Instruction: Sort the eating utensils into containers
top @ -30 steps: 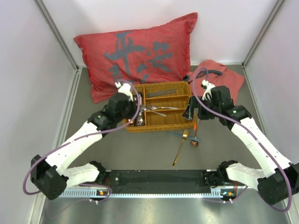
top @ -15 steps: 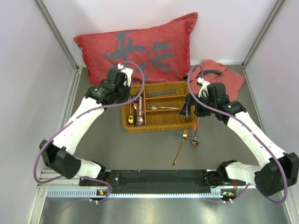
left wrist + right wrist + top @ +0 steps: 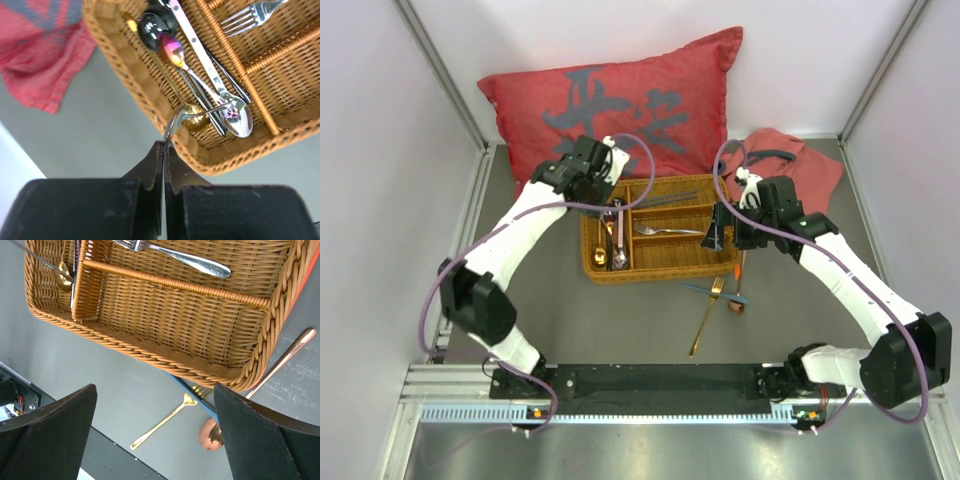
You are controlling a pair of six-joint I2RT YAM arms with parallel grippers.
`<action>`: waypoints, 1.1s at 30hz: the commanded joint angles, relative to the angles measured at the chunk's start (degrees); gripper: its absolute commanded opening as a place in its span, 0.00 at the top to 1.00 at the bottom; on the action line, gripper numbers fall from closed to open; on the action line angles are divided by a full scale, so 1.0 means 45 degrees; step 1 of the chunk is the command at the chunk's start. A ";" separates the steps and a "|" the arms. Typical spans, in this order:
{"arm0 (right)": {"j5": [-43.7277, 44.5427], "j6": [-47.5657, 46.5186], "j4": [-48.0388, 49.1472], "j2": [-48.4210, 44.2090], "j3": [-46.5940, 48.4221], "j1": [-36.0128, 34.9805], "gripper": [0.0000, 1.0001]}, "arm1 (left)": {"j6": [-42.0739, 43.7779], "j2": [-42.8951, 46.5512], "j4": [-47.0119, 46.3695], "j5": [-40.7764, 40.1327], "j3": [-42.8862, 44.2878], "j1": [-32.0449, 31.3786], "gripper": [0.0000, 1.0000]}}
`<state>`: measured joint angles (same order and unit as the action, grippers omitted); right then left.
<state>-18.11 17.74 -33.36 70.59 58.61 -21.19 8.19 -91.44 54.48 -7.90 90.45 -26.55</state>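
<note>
Nearest me, on the grey surface (image 3: 620, 335) just in front of the wicker tray (image 3: 660, 274), a gold fork (image 3: 704, 318) lies slantwise. A dark blue utensil (image 3: 695, 288) crosses its head, and a copper spoon (image 3: 739, 285) lies beside them, its handle running along the tray's right end.

The right arm (image 3: 850, 280) folds at a low elbow far right and stretches back towards the left. The right claw (image 3: 720, 238) hangs over the tray's near right corner, its fingers spread wide with nothing between them.

In the tray, a silver fork (image 3: 670, 232) lies in the middle short compartment and dark sticks (image 3: 665, 198) in the far one. The long left compartment holds a silver spoon (image 3: 237, 117), a gold spoon (image 3: 192, 122), a purple-tinted spoon (image 3: 171, 50) and a black spoon (image 3: 155, 25).

The left arm (image 3: 510, 235) bends at a raised elbow out left and reaches over that compartment's far end. The left claw (image 3: 163, 150) is pinched together. A thin curved silver handle (image 3: 175, 120) ends right at its tips; whether it is nipped I cannot tell.

Behind the tray rests a red cushion (image 3: 620, 110).
</note>
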 commanded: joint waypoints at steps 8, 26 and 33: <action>0.0391 0.0042 0.0129 -0.0471 -0.0502 0.0158 0.01 | 0.0857 -0.2707 -0.0248 -0.1133 0.1422 0.0078 0.84; 0.1752 0.1077 -0.0241 -0.1291 -0.1989 0.0158 0.02 | -0.1466 -0.0307 -0.3510 0.2960 0.0018 -0.0077 0.02; 0.3984 0.2249 -0.1237 -0.1507 -0.2243 0.0139 0.04 | -0.2990 0.0962 -0.4586 0.3613 -0.2051 -0.1072 0.02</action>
<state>-7.68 24.08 -36.40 65.82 48.36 -21.19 -0.23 -90.78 38.72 4.51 84.86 -28.56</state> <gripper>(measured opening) 0.965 0.983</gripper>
